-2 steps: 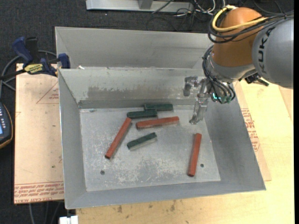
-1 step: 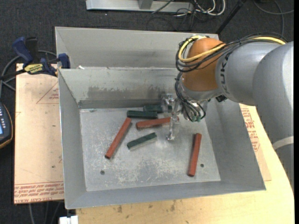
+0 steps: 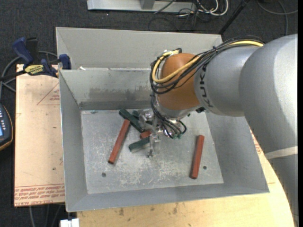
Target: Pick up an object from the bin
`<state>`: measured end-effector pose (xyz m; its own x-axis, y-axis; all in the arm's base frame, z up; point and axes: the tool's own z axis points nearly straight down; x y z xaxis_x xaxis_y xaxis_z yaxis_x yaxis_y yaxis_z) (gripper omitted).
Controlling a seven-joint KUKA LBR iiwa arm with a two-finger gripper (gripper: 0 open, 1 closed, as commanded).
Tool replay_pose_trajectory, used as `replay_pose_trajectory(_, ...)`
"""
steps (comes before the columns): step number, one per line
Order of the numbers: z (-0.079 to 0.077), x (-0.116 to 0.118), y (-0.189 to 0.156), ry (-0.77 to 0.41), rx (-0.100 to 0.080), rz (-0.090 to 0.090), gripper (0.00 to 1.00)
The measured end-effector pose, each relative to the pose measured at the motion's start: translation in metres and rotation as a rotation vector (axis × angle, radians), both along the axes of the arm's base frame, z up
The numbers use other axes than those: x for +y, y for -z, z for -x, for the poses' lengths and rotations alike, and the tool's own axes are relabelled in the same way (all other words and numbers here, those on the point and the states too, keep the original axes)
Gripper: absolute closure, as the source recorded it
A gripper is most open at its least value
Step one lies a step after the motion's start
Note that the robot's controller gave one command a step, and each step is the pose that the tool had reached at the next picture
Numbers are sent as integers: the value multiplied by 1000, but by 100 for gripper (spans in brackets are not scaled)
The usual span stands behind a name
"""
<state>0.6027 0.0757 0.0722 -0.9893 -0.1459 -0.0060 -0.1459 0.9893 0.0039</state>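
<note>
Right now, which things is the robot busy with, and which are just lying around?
Busy with: the gripper, low over mid-bin; the dark green piece beside it, probably; the grey bin.
Just lying around: left red-brown stick; right red-brown stick; dark green bar nearer the back wall.

Even, diffuse light falls from above. The bin (image 3: 142, 174) has a bright, pale grey bottom with no hard glare. Its left wall is a shade darker, and a dull dark band crosses the back wall. The arm (image 3: 255, 84) carries a broad, soft highlight on its upper casing, greying toward the underside. The orange cover (image 3: 177, 79) shows a faint sheen near its top. Soft shade gathers beneath the cover, around the pincer (image 3: 150, 150). The red rod (image 3: 197, 157) at right casts only a thin, weak shadow. The floor (image 3: 47, 8) outside the bin is dark.
</note>
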Motion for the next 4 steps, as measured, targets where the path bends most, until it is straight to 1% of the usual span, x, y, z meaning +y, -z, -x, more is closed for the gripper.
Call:
replay_pose_trajectory(1, -1, -4, -2, 5, 4, 3, 100)
replay_pose_trajectory(2, -46, -21, -30, -306, -3, 5, 100)
replay_pose_trajectory(3, -45, -21, -29, -306, 0, 4, 0)
replay_pose_trajectory(4, -54, -18, 2, -301, -3, 2, 0)
